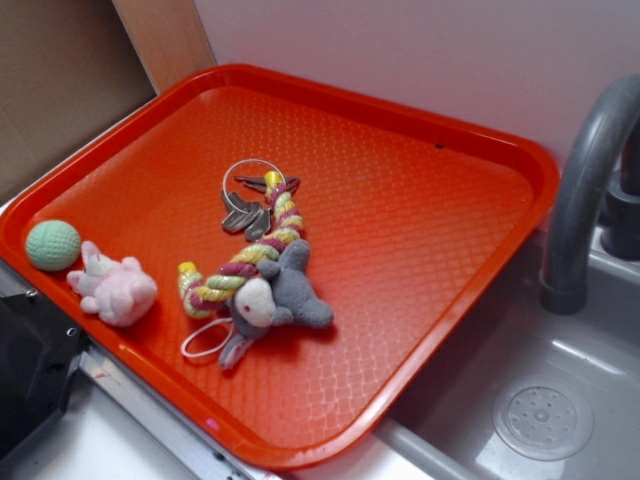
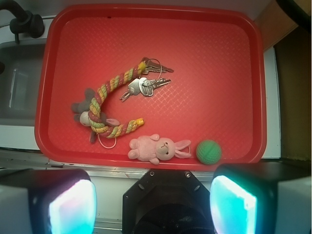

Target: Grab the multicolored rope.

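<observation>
The multicolored rope [image 1: 262,250] of yellow, magenta, white and pale green strands lies curved in the middle of the red tray [image 1: 480,140]. In the wrist view the rope [image 2: 103,92] bends in a C across the tray's left half. Part of it lies over a grey-and-white plush animal [image 2: 80,106], and one knotted end touches the keys [image 2: 144,86]. My gripper [image 2: 153,204] hangs high above the tray's near edge, well apart from the rope. Its two lit pads [image 2: 73,207] stand wide apart, open, with nothing between them.
A pink plush bunny [image 2: 156,147] and a green ball [image 2: 208,151] lie along the tray's near rim. A key ring with keys [image 1: 243,212] sits by the rope's far end. A grey faucet [image 1: 585,190] and sink drain [image 1: 542,415] are beside the tray.
</observation>
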Robot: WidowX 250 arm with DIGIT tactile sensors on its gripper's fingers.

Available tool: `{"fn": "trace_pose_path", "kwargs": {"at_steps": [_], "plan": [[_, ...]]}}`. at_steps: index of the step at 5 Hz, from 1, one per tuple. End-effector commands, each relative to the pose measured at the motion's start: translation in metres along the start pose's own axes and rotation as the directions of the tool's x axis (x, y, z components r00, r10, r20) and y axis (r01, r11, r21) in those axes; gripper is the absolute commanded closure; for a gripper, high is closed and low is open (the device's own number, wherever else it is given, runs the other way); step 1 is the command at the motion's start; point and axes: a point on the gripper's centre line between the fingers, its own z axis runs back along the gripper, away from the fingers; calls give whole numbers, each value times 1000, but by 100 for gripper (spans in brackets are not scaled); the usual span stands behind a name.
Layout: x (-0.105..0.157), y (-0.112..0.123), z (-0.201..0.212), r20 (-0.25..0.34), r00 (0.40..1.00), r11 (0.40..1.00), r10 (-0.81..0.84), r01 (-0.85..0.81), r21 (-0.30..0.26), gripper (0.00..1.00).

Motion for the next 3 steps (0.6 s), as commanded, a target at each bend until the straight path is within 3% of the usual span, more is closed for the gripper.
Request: {"fn": "trace_pose_path", "kwargs": {"at_steps": [1,2,3], "plan": [[0,0,0,0,1000,1000,0,0,0,0],[13,-2,-9,30,968,969,247,-247,-14,0],[28,-4,-20,65,888,890,455,-456,6,0]]}}
